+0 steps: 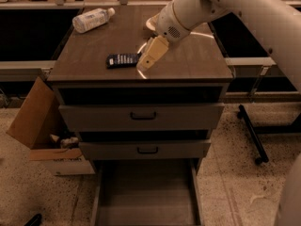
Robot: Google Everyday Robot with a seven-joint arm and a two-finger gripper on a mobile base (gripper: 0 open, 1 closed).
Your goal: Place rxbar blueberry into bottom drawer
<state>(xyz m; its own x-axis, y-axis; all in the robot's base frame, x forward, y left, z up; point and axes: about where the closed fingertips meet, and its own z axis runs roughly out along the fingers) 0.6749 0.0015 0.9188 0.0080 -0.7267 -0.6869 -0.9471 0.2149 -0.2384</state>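
Note:
The rxbar blueberry (pixel 121 60) is a small flat dark navy bar with pale lettering, lying on the cabinet top (pixel 94 46) near its front edge, left of centre. My gripper (pixel 146 63) hangs from the white arm just to the right of the bar, its tan fingers close to the bar's right end, low over the top. The bottom drawer (pixel 146 194) is pulled out at floor level; its plain floor shows nothing in it.
A clear plastic bottle (pixel 93 19) lies at the top's back left. A pale bowl (pixel 153 22) sits behind the arm. Two upper drawers with black handles (pixel 143 116) are closed. An open cardboard box (pixel 42 126) stands left of the cabinet.

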